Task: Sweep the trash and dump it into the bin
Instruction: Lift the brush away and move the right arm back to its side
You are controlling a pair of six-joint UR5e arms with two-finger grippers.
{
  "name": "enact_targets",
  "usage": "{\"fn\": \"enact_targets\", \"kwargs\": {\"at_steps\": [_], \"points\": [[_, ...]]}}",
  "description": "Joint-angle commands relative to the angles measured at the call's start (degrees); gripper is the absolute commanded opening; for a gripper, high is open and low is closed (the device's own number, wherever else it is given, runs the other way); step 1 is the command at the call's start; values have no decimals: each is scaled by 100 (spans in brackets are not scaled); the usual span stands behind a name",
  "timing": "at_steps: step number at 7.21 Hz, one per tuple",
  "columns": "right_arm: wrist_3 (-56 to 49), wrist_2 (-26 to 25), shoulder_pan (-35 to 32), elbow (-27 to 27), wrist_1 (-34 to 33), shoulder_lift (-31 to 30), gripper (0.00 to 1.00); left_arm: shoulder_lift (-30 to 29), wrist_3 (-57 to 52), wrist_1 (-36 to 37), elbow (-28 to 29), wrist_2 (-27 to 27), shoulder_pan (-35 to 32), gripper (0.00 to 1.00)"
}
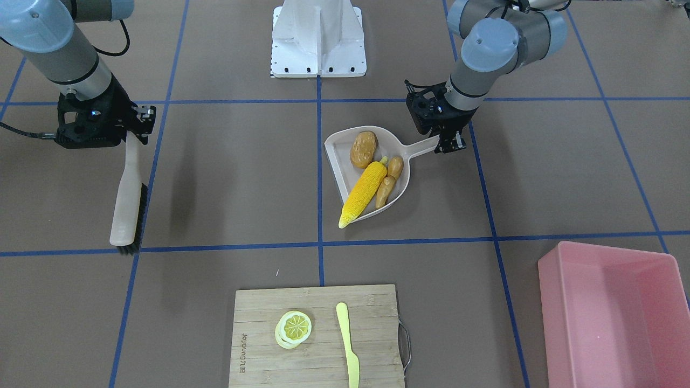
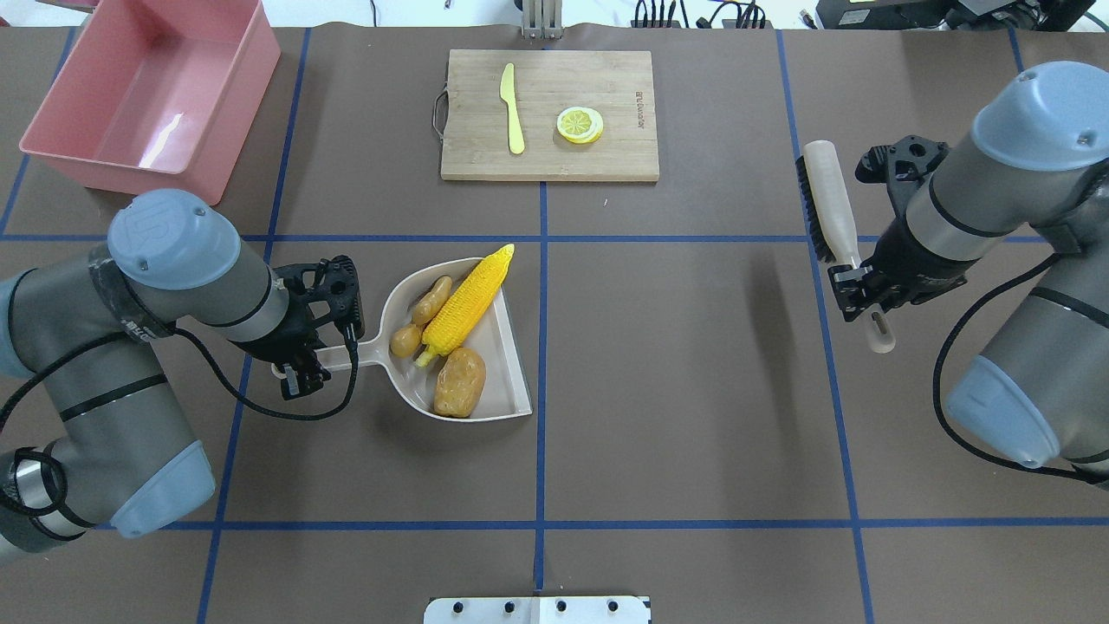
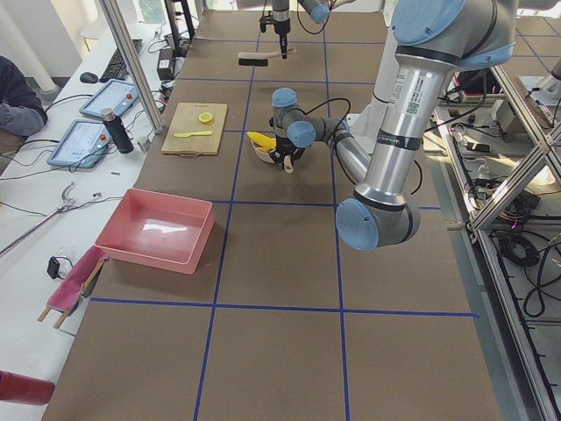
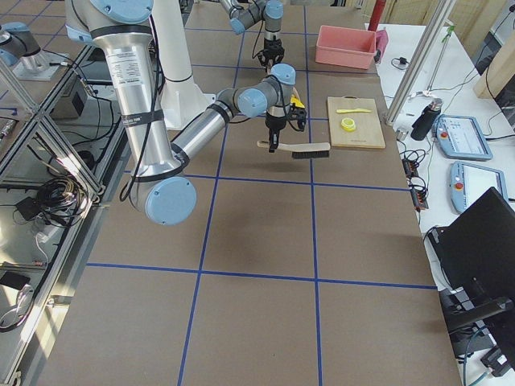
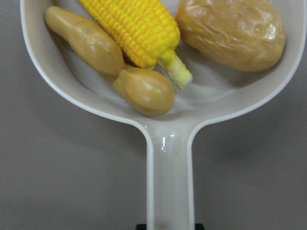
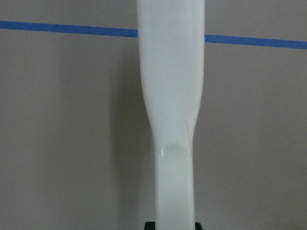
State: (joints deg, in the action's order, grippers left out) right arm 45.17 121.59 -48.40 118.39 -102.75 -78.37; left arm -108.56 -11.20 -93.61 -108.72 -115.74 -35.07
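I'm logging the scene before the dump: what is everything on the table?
dustpan: 1, beige, robot's left of table centre
corn cob: 1, yellow, in the dustpan, tip over its open edge
potato: 1, brown, in the dustpan
ginger root: 1, tan, in the dustpan, beside the corn cob
bin: 1, pink, empty, far corner on robot's left
cutting board: 1, wooden, far edge, centre
lemon slice: 1, yellow, on the cutting board
knife: 1, pale yellow, on the cutting board, apart from the slice
brush: 1, pale handle, dark bristles, robot's right side
left gripper: 1, black, shut on the dustpan's handle
right gripper: 1, black, shut on the brush's handle
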Motion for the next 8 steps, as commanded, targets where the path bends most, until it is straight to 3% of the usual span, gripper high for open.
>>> {"fn": "enact_targets", "kwargs": {"at_steps": [1,3,5,6,7,8], "points": [[-524,-144,-117,44,61,-659,0,-7,47,-34,-61,-27,-9,0],[-729,-153,-169,-18,428,-1213,0,10,406,-122,-149,-36,-26,0],[-720,-13,-475,-175,1498,-2090,0,72,714,-201,-420,-27,-114,0],[-712,14,-538,-341,2391,-2712,0,98,837,-201,-509,-27,-262,0],[-685,197,-704,-778,3261,-2997,0,151,1004,-219,-597,-36,-403,0],[-685,347,-810,-1096,3627,-3026,0,299,1075,-401,-650,-54,-613,0]]}}
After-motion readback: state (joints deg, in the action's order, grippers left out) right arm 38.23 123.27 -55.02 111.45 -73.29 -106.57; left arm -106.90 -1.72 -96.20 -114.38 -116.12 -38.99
